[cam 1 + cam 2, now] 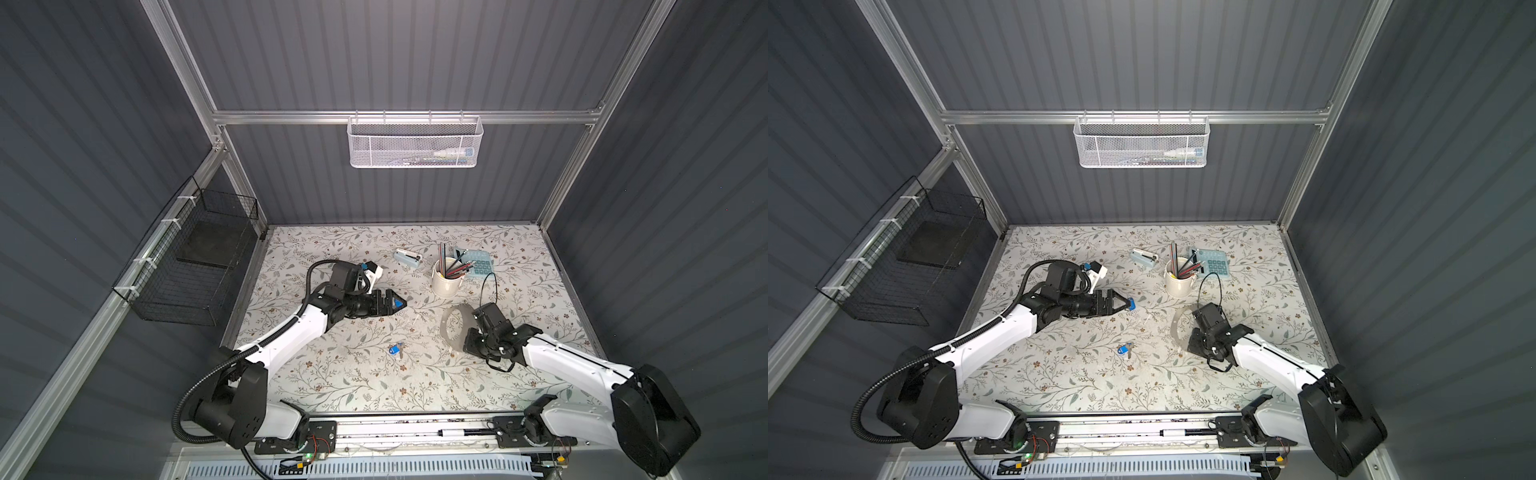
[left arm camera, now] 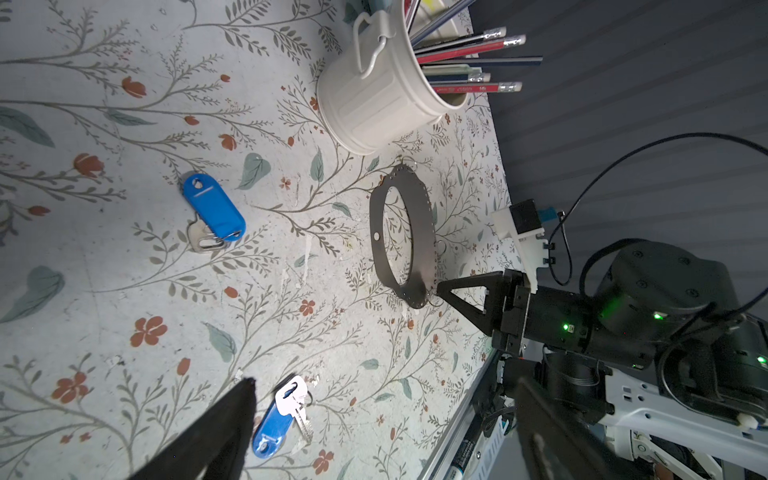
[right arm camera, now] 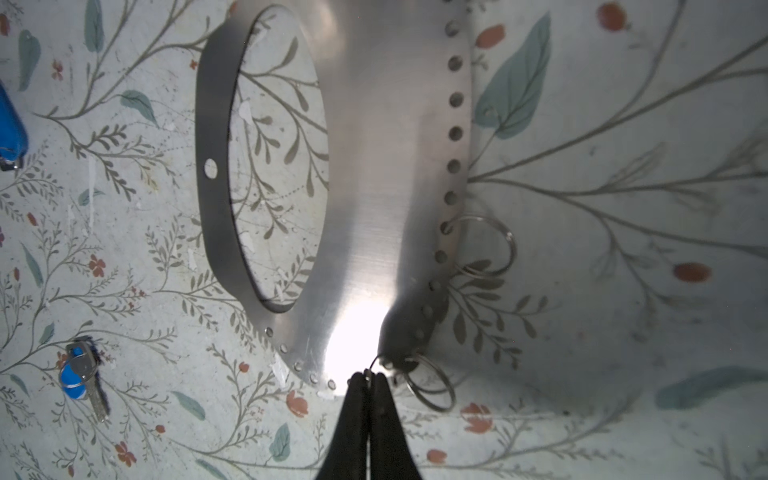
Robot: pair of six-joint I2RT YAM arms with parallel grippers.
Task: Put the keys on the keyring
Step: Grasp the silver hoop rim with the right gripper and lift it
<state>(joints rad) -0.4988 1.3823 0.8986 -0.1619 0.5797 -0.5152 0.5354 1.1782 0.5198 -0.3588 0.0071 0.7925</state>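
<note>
Two keys with blue tags lie on the floral table. One key (image 1: 395, 350) (image 1: 1124, 351) lies alone toward the front. The other key (image 2: 278, 415) lies on the table well below and ahead of my left gripper (image 1: 401, 303), clear of its fingers (image 2: 224, 432). That gripper is open and holds nothing. The keyring (image 2: 419, 232) (image 3: 374, 166) is a flat grey oval with holes along its rim, tilted up off the table. My right gripper (image 3: 368, 376) (image 2: 438, 291) is shut on a thin wire ring at the keyring's rim.
A white cup (image 1: 444, 282) of pencils stands behind the keyring, with a pale blue stapler (image 1: 407, 257) and a calculator (image 1: 478, 266) near it. A black wire basket (image 1: 195, 266) hangs on the left wall and a white mesh basket (image 1: 415, 143) on the back wall.
</note>
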